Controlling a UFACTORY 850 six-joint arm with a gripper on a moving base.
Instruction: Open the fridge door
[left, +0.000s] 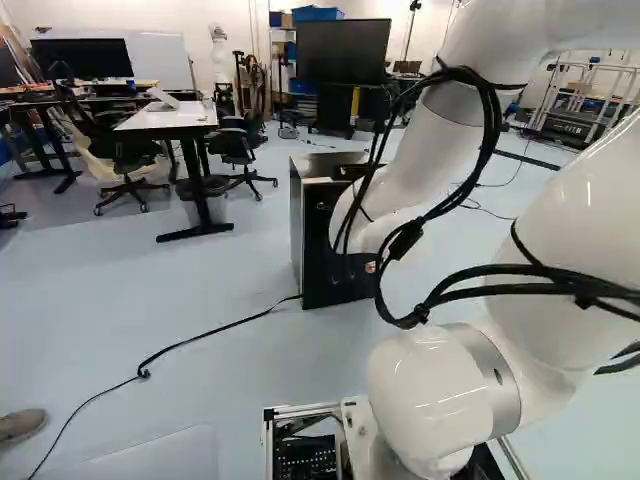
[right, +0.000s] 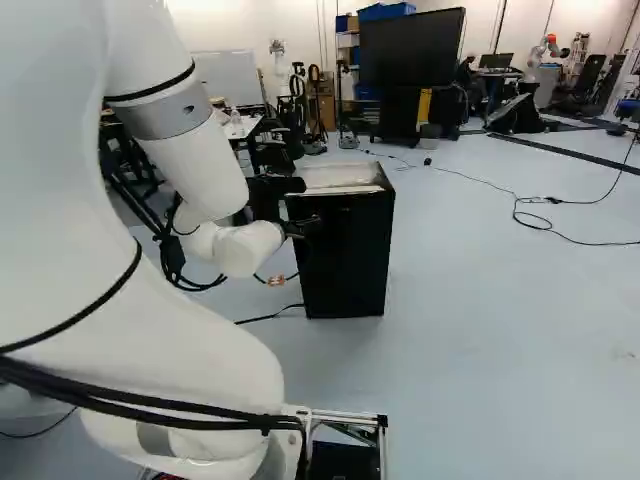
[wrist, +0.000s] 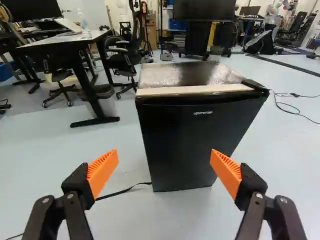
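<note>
My gripper (right: 302, 227) shows in the right base view as dark parts in front of the black fridge (right: 345, 262). In the wrist view the gripper (wrist: 164, 156) stands open, its orange pads wide apart and nothing held. Ahead of it is the fridge door (wrist: 192, 137), a flat black front that appears closed against the body. The fridge's silvery top (wrist: 185, 74) has a pale strip along its front edge. In the left base view the arm hides part of the fridge (left: 312, 235).
A black cable (left: 215, 332) runs over the floor to the fridge's foot. Beyond the fridge stand a white-topped table (wrist: 70, 39), an office chair (wrist: 122, 60) and a large screen on a stand (right: 412, 50). More cable (right: 530, 205) lies on the floor further off.
</note>
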